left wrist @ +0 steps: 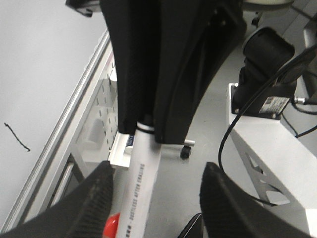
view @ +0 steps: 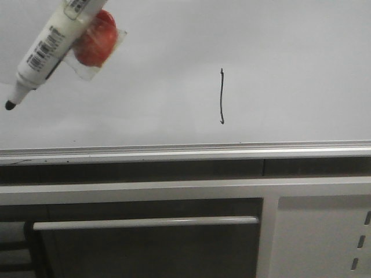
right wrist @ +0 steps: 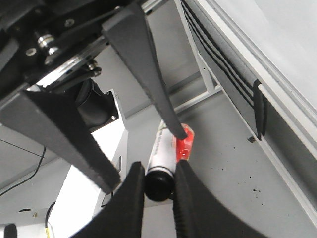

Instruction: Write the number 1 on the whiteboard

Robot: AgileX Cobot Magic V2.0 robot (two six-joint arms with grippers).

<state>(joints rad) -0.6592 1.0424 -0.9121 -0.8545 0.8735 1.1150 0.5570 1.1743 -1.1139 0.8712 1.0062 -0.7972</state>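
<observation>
Board: the whiteboard [view: 278, 58] is filling the upper part of the front view, its surface glossy and pale; a silver rail [view: 185, 152] is running along its lower edge.

Mark: the number 1 [view: 221, 96] is showing as a thin black upright stroke, slightly wavy, a little right of the board's middle and above the rail; it is also showing small in the left wrist view [left wrist: 17, 137].

Marker: a white marker [view: 46, 49] with a barcode label is hanging tilted at the upper left of the front view, black tip [view: 10, 105] pointing down-left and well apart from the stroke; a red piece [view: 94, 37] in clear wrap is sitting against its barrel.

Right gripper [right wrist: 158, 186]: the fingers are pressing on both sides of the marker's black end, clamped on it.

Left gripper [left wrist: 156, 198]: the fingers are standing apart; the marker barrel [left wrist: 143, 193] is lying between them, touching neither.

Cabinet: white-framed panels [view: 319, 231] and a pale bar handle [view: 145, 222] are lying below the rail.
</observation>
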